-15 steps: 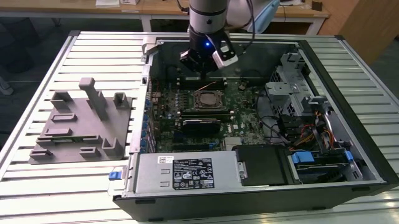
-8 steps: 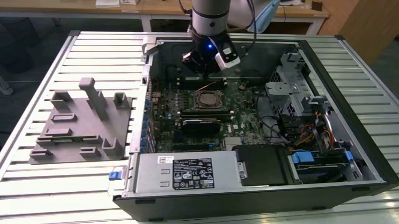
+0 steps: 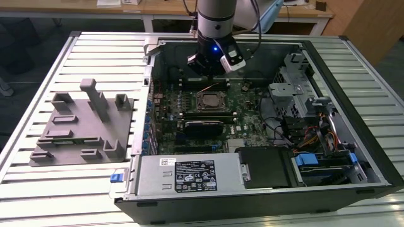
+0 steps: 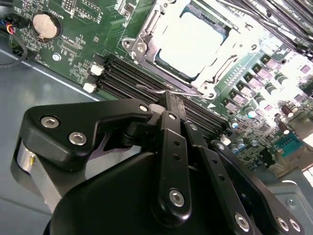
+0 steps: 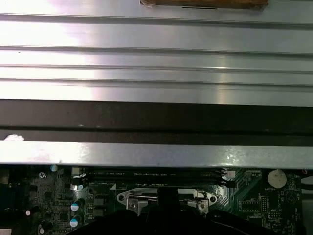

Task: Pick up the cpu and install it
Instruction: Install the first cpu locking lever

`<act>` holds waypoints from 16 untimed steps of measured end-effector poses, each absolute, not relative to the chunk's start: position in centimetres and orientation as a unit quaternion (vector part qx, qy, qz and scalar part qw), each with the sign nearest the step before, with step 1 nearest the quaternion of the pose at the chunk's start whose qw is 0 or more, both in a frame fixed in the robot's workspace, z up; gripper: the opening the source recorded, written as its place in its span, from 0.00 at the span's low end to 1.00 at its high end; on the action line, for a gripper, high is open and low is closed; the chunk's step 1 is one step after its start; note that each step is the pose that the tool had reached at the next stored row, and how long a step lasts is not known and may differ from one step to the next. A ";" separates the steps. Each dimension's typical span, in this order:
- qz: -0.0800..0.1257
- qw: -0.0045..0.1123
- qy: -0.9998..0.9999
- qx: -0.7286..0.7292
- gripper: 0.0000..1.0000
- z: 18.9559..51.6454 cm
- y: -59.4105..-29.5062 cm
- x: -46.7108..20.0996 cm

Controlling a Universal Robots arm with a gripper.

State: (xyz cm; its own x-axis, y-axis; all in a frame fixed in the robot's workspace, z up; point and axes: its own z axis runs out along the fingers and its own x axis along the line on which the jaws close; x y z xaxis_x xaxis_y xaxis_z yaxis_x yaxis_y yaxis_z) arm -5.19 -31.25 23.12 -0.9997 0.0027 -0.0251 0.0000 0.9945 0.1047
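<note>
Fingers of the black linkage gripper look clenched, holding nothing, just beside the black-framed metal socket. Pale silver square cpu sits inside that socket, so any lever work, I judge, wants gentle, level pressure.

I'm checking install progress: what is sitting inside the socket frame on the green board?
The pale silver cpu lies inside the socket. Its underside and the pins are covered. The hand is beside it.

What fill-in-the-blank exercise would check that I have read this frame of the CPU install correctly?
1. The cpu lies in the ____ on the motherboard.
2. In the second wrist view, the end effector has its fingers ____.
3. The grey tray sits outside the computer case, toward the exterior view's ____.
4. The end effector holds ____.

Missing words: socket; shut; left; nothing
</note>
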 end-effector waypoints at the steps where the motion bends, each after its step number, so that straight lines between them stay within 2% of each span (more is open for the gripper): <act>1: 0.052 0.013 0.999 0.001 0.11 23.1 -31.2 -5.1; 16: 0.052 0.013 0.999 0.001 0.11 22.3 -31.0 -4.3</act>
